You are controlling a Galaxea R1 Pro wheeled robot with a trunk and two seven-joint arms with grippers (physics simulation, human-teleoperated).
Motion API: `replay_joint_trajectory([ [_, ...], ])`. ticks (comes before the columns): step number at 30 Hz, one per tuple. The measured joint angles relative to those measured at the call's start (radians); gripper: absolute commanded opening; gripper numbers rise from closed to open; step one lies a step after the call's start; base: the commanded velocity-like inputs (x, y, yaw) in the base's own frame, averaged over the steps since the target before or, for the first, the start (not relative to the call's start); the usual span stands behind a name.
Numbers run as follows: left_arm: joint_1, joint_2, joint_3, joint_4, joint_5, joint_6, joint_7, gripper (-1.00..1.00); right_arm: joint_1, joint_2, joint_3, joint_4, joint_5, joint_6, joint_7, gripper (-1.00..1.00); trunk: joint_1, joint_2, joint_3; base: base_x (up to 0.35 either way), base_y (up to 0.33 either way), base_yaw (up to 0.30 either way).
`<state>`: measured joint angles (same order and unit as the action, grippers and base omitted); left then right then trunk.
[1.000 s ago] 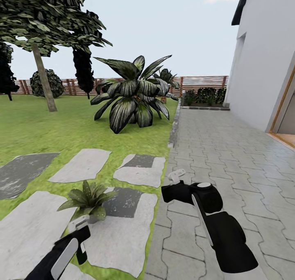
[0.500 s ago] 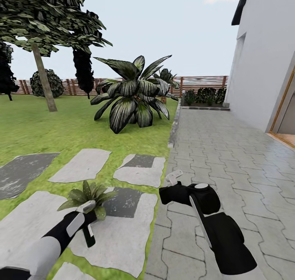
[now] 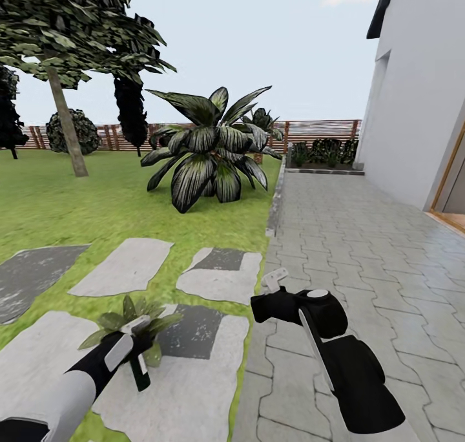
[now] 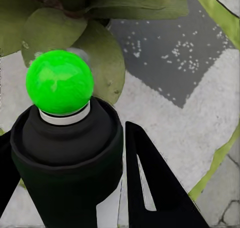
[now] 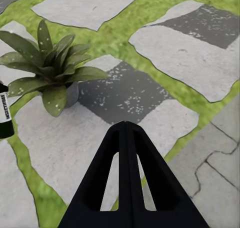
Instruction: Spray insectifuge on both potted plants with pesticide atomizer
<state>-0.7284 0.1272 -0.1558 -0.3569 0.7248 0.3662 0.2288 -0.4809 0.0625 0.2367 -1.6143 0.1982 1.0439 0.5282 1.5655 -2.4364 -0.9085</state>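
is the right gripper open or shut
Shut: in the right wrist view the right gripper's two black fingers meet at one tip, with nothing between them.

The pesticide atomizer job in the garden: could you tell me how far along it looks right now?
Done: the left gripper holds the pesticide atomizer. In hand: it is aimed at the near potted plant, where whitish specks dot a few leaves and the dark stepping stone. Left: fuller coverage here, plus a second plant. The right gripper is shut and empty.

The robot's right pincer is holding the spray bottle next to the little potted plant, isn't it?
Not quite. The left pincer is holding the spray bottle next to the little potted plant, as the head view shows. The right pincer holds nothing.
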Motion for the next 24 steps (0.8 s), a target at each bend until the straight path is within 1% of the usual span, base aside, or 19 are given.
replay_joint_trajectory([
  [2, 0.0, 0.003, 0.0, 0.0, 0.001, 0.03, -0.002, -1.0, 0.0, 0.0, 0.0, 0.0, 0.0, 0.0, 0.0, -1.0, 0.0, 0.0, 0.0, 0.029, 0.0, 0.0],
  [4, -0.012, 0.006, 0.001, 0.0, 0.008, 0.094, -0.008, -1.0, 0.0, 0.0, 0.0, 0.0, 0.0, 0.0, 0.0, -1.0, 0.0, 0.0, 0.0, 0.012, 0.0, 0.0],
  [7, -0.043, 0.009, 0.0, 0.0, 0.06, 0.198, -0.052, -1.0, 0.0, 0.0, 0.002, 0.0, 0.0, 0.0, -0.001, -1.0, 0.0, 0.0, 0.0, 0.004, 0.0, 0.0],
  [11, -0.055, 0.009, -0.002, 0.002, 0.075, 0.241, -0.065, -1.0, 0.0, 0.0, 0.003, 0.0, 0.0, 0.0, -0.001, -1.0, 0.0, 0.0, 0.0, 0.001, 0.0, 0.0],
  [16, -0.058, -0.001, -0.011, 0.017, 0.074, 0.255, -0.062, -1.0, 0.0, 0.0, 0.002, 0.0, 0.0, 0.0, -0.001, -1.0, 0.0, 0.0, 0.0, 0.0, 0.0, 0.0],
  [19, -0.057, -0.005, -0.015, 0.071, 0.074, 0.247, -0.07, -1.0, 0.0, 0.0, 0.0, 0.0, -0.002, 0.0, -0.001, -1.0, 0.0, 0.0, 0.0, 0.0, 0.0, 0.0],
  [21, -0.054, -0.019, -0.014, 0.104, 0.076, 0.218, -0.074, -1.0, 0.0, 0.0, 0.0, 0.0, -0.003, 0.0, -0.002, -1.0, 0.0, 0.0, 0.0, 0.0, 0.0, 0.0],
  [24, -0.044, -0.032, -0.014, 0.133, 0.075, 0.166, -0.075, -1.0, 0.0, 0.0, 0.0, 0.0, -0.004, 0.0, -0.001, -1.0, 0.0, 0.0, 0.0, 0.0, 0.0, 0.0],
])
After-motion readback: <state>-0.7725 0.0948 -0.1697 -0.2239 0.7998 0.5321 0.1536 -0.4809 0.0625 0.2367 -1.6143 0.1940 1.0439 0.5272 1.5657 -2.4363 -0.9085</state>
